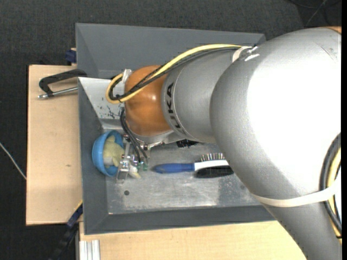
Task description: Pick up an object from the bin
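A round blue thing with a cream-coloured inside point(105, 153) lies at the left side of the bin, close to the wall. My gripper point(129, 162) is low over the bin floor, right against that thing's right edge. A brush with a blue handle and a black-and-white head point(190, 168) lies flat on the floor just right of the gripper, with its handle end pointing at it.
A white sheet with black specks point(102, 99) leans in the bin's back left corner. The arm and its orange cover hang over the middle and right of the bin and hide what lies beneath. Bare floor shows along the front.
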Controlling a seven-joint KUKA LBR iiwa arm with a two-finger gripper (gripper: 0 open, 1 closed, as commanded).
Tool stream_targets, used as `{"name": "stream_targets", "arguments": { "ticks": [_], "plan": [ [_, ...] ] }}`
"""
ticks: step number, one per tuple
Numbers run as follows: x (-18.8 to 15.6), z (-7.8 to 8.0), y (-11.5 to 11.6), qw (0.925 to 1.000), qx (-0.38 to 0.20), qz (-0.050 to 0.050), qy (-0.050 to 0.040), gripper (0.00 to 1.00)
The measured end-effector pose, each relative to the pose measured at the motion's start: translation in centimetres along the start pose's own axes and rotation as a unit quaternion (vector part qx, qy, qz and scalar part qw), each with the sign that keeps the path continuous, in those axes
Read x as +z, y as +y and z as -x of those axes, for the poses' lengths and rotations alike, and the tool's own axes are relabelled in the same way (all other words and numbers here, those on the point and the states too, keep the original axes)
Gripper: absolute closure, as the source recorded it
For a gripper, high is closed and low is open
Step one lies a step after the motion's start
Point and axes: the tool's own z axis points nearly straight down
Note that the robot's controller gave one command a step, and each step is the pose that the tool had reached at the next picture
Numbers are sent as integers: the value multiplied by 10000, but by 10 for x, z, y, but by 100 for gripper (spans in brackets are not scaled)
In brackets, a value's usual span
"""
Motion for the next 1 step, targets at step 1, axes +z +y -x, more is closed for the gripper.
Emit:
{"name": "stream_targets", "arguments": {
  "ticks": [1],
  "plan": [
    [-4, 1, 0, 10000, 15, 11, 4, 100]
  ]
}}
